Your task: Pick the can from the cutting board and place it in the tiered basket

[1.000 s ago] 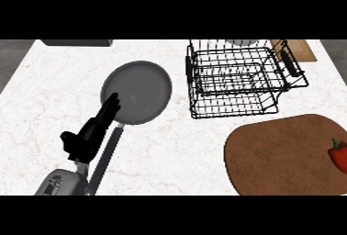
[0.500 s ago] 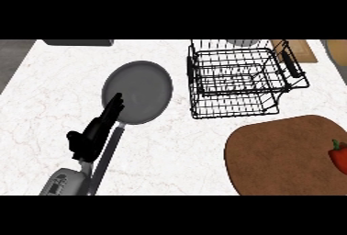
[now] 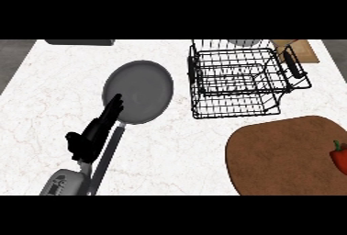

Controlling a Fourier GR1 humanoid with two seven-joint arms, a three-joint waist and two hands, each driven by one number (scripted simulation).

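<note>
The left robot hand (image 3: 95, 131), fingers straight and holding nothing, lies just left of the handle of a grey frying pan (image 3: 138, 91) at eight o'clock on the counter (image 3: 47, 96). The right robot hand is out of view. No can shows on the brown cutting board (image 3: 284, 156) at four o'clock; only a red pepper (image 3: 339, 156) sits at its right edge. The risk, in my judgement, is mistaking the pepper for the can, or nudging the pan. The tiered basket (image 3: 244, 80) stands at one o'clock.
</note>
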